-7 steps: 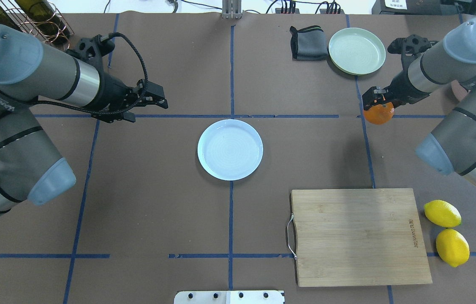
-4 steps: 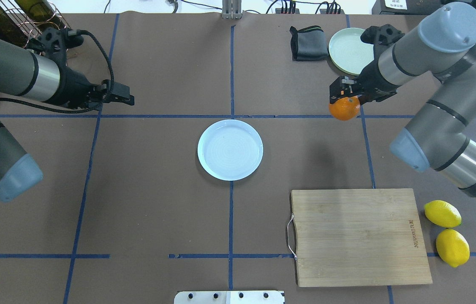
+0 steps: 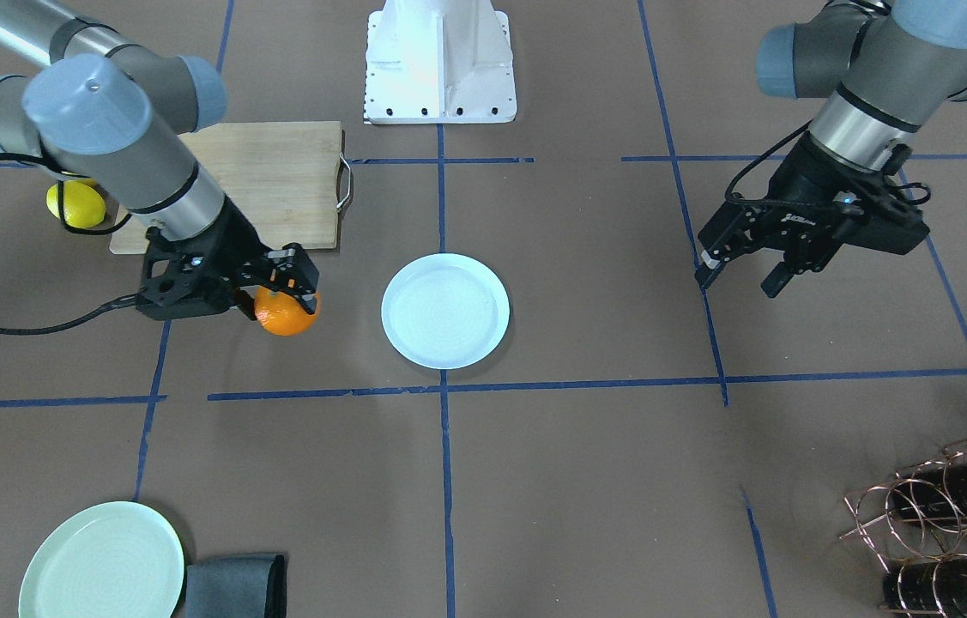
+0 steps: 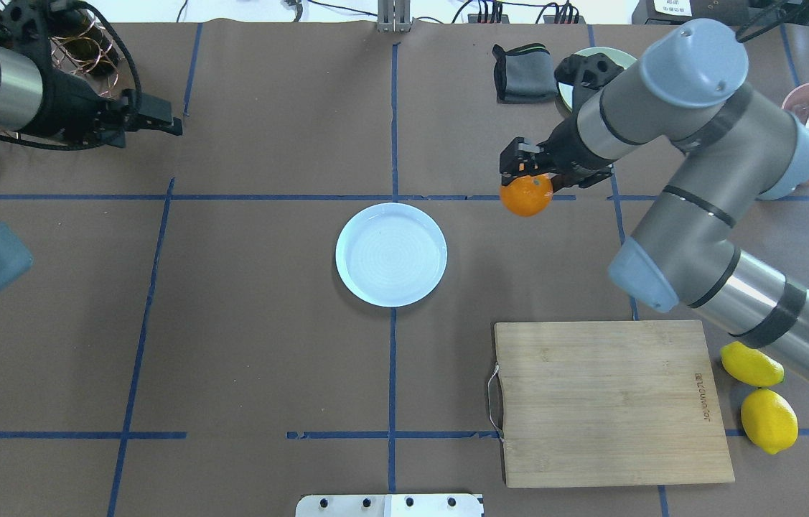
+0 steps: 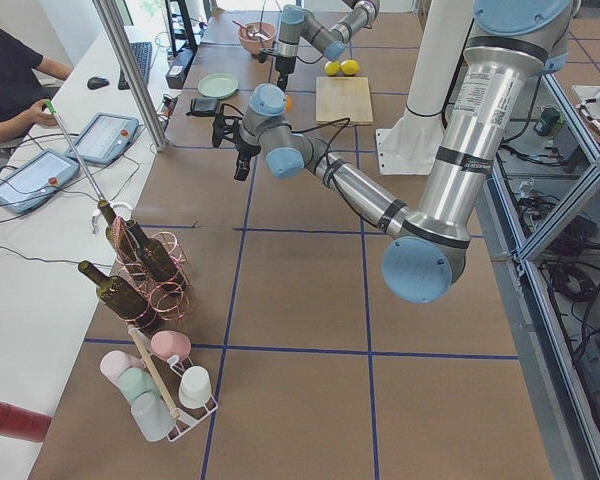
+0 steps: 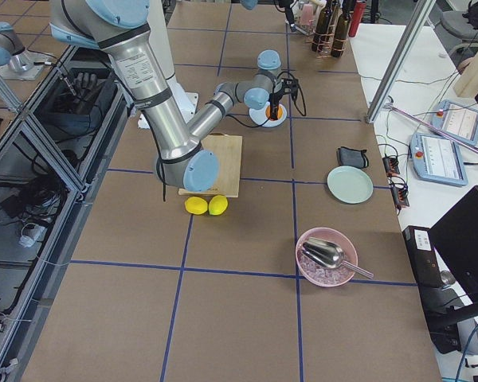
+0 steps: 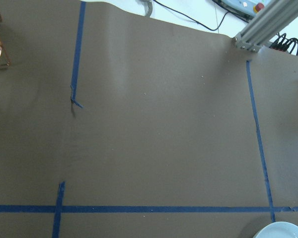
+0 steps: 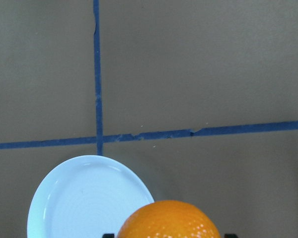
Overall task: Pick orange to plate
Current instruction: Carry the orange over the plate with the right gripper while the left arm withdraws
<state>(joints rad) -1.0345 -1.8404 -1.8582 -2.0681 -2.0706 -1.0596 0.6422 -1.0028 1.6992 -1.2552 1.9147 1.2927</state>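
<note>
Currently, the right gripper pinches the orange from above, its fingers pressed against opposite sides of the fruit, which hangs clear of the table. The orange is outside the rim of the plate, on the robot's right and slightly farther from the base. Open brown surface lies between the fruit and the plate's nearest edge. The cutting board lies nearer the base, its far edge well apart from the orange, with the lemons just beside its right edge. A dark cloth and a mint-green plate lie near the far table edge, beyond the right gripper. The left gripper hovers with its fingers spread, well apart from the plate on the robot's left, over open surface.
</note>
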